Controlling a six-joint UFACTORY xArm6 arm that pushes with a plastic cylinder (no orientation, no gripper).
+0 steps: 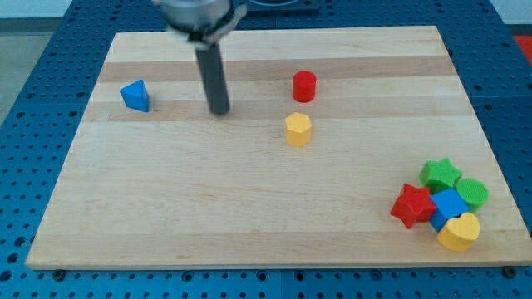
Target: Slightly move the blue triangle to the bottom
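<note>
The blue triangle point(135, 95) lies on the wooden board point(249, 208) near the view's upper left. My tip point(219, 111) rests on the board to the right of the blue triangle, well apart from it and slightly lower. The rod is blurred and rises toward the view's top.
A red cylinder point(304, 85) and a yellow hexagon point(298, 129) sit right of my tip. At the lower right a cluster holds a red star point(412, 206), a green star point(440, 174), a green cylinder point(473, 193), a blue cube point(450, 204) and a yellow heart point(459, 232).
</note>
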